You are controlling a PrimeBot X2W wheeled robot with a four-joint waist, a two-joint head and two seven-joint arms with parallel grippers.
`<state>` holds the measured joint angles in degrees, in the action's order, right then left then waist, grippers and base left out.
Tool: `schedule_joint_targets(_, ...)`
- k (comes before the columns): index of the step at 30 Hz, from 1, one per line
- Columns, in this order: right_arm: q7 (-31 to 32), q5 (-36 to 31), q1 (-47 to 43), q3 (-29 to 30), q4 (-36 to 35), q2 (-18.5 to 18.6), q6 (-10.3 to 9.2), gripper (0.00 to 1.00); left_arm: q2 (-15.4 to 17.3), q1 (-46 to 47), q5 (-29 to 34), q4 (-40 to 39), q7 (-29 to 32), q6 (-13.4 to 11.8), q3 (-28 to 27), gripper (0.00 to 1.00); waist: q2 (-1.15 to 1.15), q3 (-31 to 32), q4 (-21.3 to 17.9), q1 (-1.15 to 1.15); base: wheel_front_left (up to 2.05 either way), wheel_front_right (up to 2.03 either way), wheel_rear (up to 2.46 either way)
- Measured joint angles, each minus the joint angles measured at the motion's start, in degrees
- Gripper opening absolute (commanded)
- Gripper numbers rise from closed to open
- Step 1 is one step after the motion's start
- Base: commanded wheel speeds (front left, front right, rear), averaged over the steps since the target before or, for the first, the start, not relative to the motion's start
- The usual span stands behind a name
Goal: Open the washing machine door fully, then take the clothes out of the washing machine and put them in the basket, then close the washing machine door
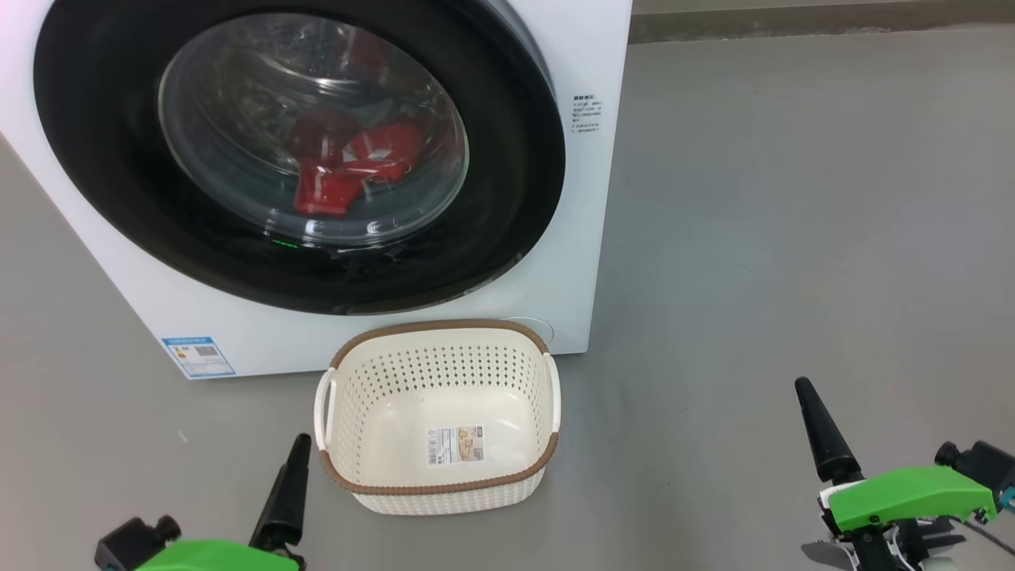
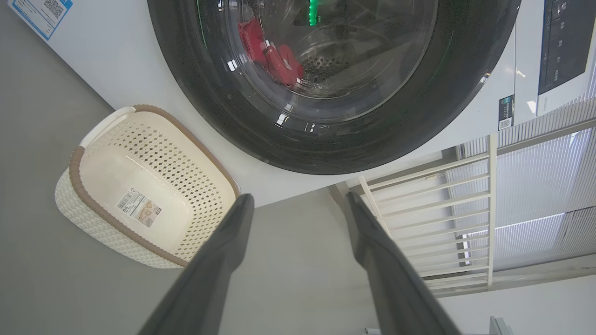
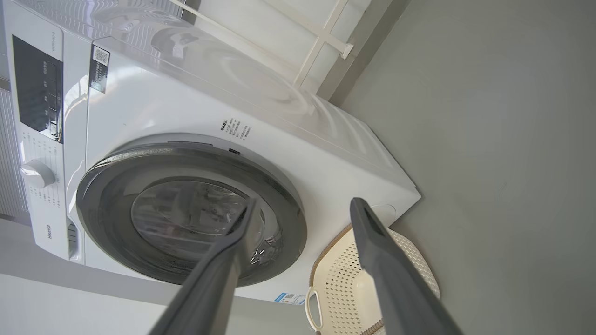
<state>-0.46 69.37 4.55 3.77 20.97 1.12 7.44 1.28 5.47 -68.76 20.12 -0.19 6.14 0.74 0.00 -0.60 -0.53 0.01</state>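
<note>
Head view: one basket (image 1: pixel 441 498), one door (image 1: pixel 301 151) (slightly ajar)

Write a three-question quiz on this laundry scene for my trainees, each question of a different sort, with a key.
1. True or false: the washing machine door is shut.
2. Fill the gap: the red clothes lie ___ the washing machine.
3. Choose one: the basket holds A) the clothes, B) only its sticker, C) both.
Key: 1 false; 2 inside; 3 B.
</note>
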Motion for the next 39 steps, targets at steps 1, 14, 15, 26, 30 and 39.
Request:
schedule_joint_targets(1, -0.1, -0.8, 0.3, 0.0, -0.1, 0.0, 0.01, 1.00, 0.0, 0.2, 1.0, 0.0, -0.2, -0.3, 0.1, 1.00, 0.00, 0.0, 0.0, 0.00, 0.00, 0.00, 0.00)
schedule_joint_targets(14, -2.1, -13.4, 1.8, 0.6, -1.7, 0.0, 0.01, 1.00, 0.0, 2.2, 11.2, 0.0, -2.1, -1.1, 1.1, 1.00, 0.00, -0.5, -0.4, 0.00, 0.00, 0.00, 0.00)
schedule_joint_targets(15, -2.1, -14.2, 1.9, 0.6, -1.8, 0.0, 0.01, 1.00, 0.0, 2.3, 11.9, 0.0, -2.4, -1.2, 1.2, 1.00, 0.00, -0.6, -0.4, 0.00, 0.00, 0.00, 0.00)
schedule_joint_targets(26, -4.1, -21.7, 2.9, 0.3, -2.6, 0.1, 0.01, 1.00, 0.0, 3.5, 19.5, 0.0, -4.2, -1.7, 2.1, 1.00, 0.00, -0.9, -0.7, 0.00, 0.00, 0.00, 0.00)
schedule_joint_targets(30, -4.7, -24.5, 3.3, 0.0, -2.5, 0.2, 0.01, 1.00, 0.0, 4.5, 22.3, 0.0, -4.9, -1.8, 2.5, 1.00, 0.00, -1.0, -0.8, 0.00, 0.00, 0.00, 0.00)
schedule_joint_targets(39, -6.2, -31.5, 4.6, -2.0, -1.9, 0.4, 0.01, 1.00, 0.0, 5.9, 28.7, 0.4, -6.5, -2.7, 4.0, 1.00, 0.00, -0.9, -0.7, 0.00, 0.00, 0.00, 0.00)
